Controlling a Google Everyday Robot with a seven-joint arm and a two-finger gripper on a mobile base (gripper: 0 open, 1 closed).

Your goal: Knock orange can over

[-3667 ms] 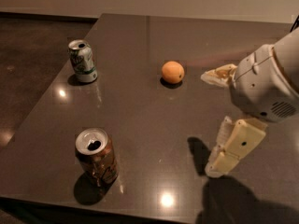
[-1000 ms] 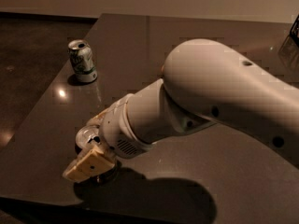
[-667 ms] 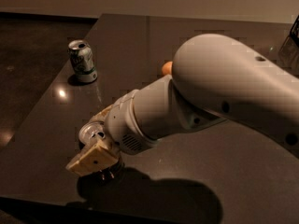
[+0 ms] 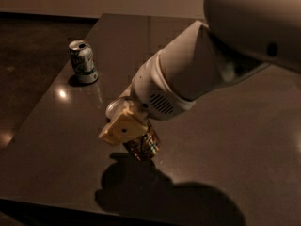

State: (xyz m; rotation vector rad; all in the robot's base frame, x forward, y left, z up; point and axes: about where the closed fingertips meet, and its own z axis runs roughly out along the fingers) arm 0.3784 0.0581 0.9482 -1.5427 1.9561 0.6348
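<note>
Orange can [image 4: 143,146]: near-left part of the dark table [image 4: 235,140], upper half covered by the gripper [image 4: 121,127]; tilted, not upright; long axis slanting from the base at lower right up to the silver top at upper left, top pointing toward the table's left edge and far-left corner; whether the base rests on the tabletop, cannot tell

Gripper: cream-coloured, lying over the can just below the silver top; jaws closed

Arm [image 4: 188,74]: white, bulky, entering from upper right, covering the middle of the table

Green-and-white can [image 4: 83,62]: upright, far left, close to the left edge, well apart from the orange can

Open room: bare tabletop between orange can and left edge; a strip toward the near edge under the arm's shadow [image 4: 155,192]; wide bare surface at right
</note>
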